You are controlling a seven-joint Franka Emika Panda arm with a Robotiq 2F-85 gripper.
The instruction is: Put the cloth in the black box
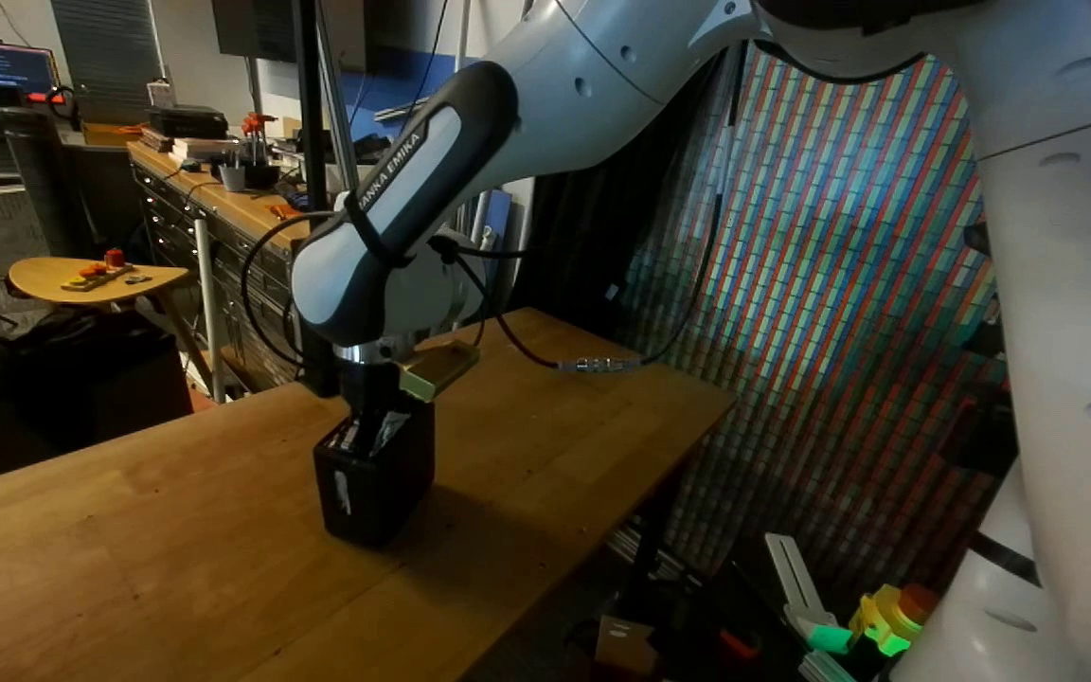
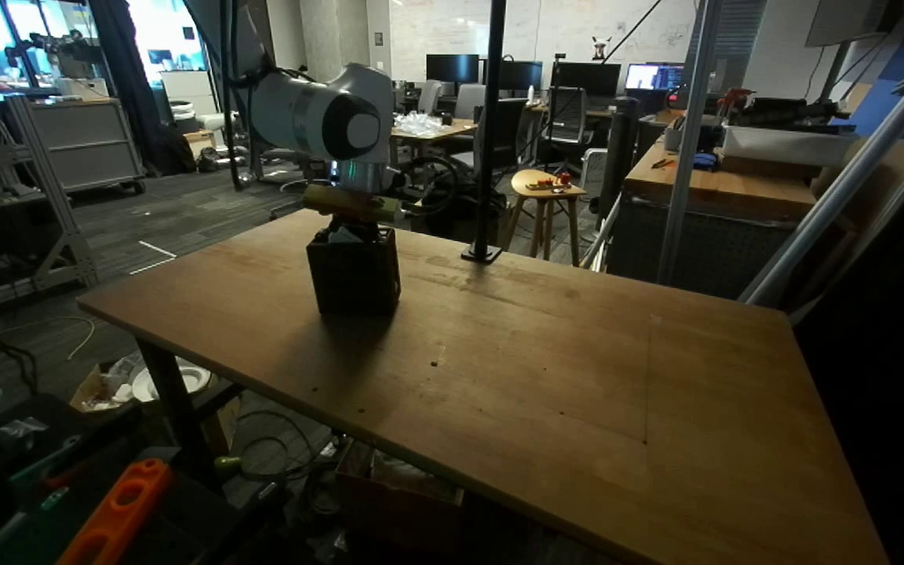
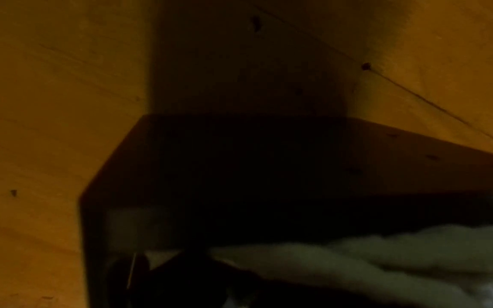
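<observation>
Leftmost in the wrist view runs the surface (image 3: 28, 119), plain wood carrying the black box (image 3: 272, 164), which stands upright, mouth upward, an arrangement that presumably suits filling from above. Next comes the claw (image 1: 370, 421), clearer in an exterior view, pointing down into that mouth. It is closed; the shade is too deep to tell whether it pinches the cloth (image 3: 400, 265). My guess is that the claw is there to tuck the cloth below the rim. The cloth itself lies further right, inside the box, bunched near the rim, probably for want of room to spread flat. It looks pale grey with a greenish cast, soft, heaped in thick rounded folds.
</observation>
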